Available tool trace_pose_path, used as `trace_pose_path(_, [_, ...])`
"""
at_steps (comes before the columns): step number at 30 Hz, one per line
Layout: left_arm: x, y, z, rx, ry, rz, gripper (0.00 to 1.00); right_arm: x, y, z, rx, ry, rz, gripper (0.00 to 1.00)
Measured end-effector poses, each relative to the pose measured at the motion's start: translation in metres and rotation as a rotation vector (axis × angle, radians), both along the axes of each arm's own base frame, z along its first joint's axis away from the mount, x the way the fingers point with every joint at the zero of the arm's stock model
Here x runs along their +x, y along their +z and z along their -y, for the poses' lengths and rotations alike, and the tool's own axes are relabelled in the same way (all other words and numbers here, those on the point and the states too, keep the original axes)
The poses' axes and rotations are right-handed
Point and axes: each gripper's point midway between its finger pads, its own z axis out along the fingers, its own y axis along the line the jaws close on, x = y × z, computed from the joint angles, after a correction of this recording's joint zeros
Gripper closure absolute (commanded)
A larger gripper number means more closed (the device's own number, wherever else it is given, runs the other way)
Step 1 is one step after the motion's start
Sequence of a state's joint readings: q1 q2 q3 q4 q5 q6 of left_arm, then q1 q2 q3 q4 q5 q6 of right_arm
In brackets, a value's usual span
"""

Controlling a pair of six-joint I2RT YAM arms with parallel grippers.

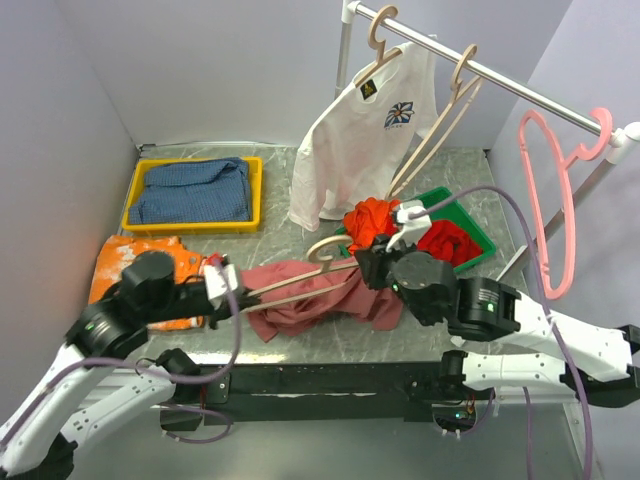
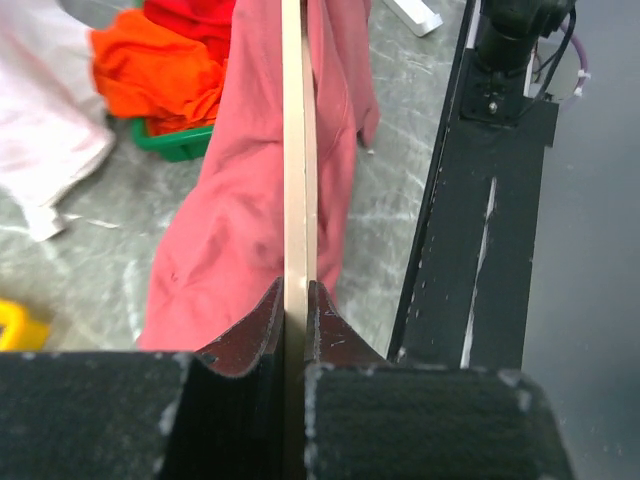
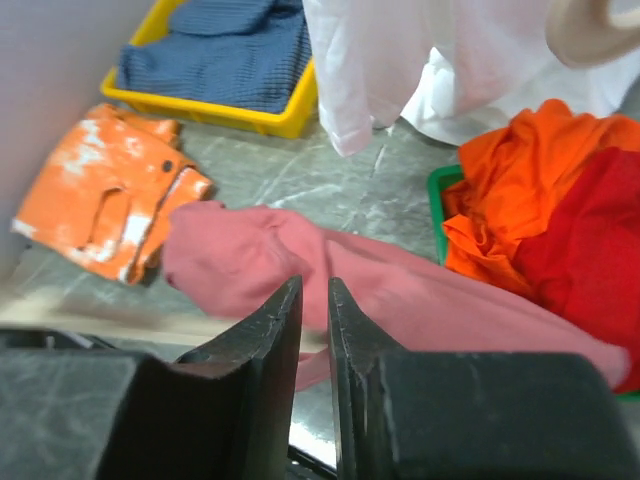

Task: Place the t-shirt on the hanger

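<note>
The left tool [image 2: 297,300] is clamped on one end of the wooden hanger [image 2: 296,150], holding it edge-on over the bench [image 2: 400,120]. The dusty-rose t-shirt [image 2: 230,220] lies bunched under and around the hanger's far half, near the front edge between the two arms. The right tool [image 3: 313,292] hovers over the shirt with its jaws only narrowly parted and nothing visible between them, so the cloth has no second support. The main risk is that the shirt slides off the bar. Whether the hanger's far shoulder sits inside the neck cannot be told, and loose, soft fabric would likely drop at any tilt or lift. A pinch at one end also lets the long hanger swivel between the pads under the shirt's weight. If the right tool closes without a clear line on the hem, it may pinch both layers, or wood with cloth, and drag the hanger askew. The red-orange garments [image 1: 372,218] lie just beside the shirt and could be caught too.
</note>
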State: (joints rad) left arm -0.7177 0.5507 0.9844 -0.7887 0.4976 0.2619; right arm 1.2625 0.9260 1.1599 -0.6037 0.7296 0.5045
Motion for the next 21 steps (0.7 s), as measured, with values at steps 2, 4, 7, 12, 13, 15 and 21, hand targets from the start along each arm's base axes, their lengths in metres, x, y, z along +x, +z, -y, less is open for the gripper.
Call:
trace_pose_path(2, [0.012,-0.008,0.015,-0.001,-0.005,-0.044,0.99,-0.003,-0.003,0.003,0.029,0.011,0.001,0.76])
trace_pose_path(4, [0.022,-0.019,0.027,-0.007,0.003,-0.091,0.99,-0.006,-0.013,0.007,0.044,0.014,-0.008,0.75])
trace_pose_path(7, [0.031,-0.036,0.039,-0.029,0.016,-0.147,0.99,-0.01,-0.033,0.014,0.042,0.013,-0.031,0.59])
trace_pose_path(12, [0.032,-0.051,0.05,-0.092,0.02,-0.21,0.99,-0.018,-0.049,0.024,0.101,0.035,-0.032,0.43])
trace_pose_path(13, [0.033,-0.053,0.052,-0.102,0.021,-0.228,0.99,-0.019,-0.052,0.024,0.112,0.042,-0.028,0.41])
trace_pose_path(15, [0.035,-0.054,0.057,-0.11,0.02,-0.255,0.99,-0.019,-0.057,0.025,0.13,0.051,-0.013,0.41])
trace_pose_path(21, [0.04,-0.06,0.066,-0.11,0.024,-0.316,0.99,-0.012,-0.049,0.013,0.154,0.052,0.04,0.38])
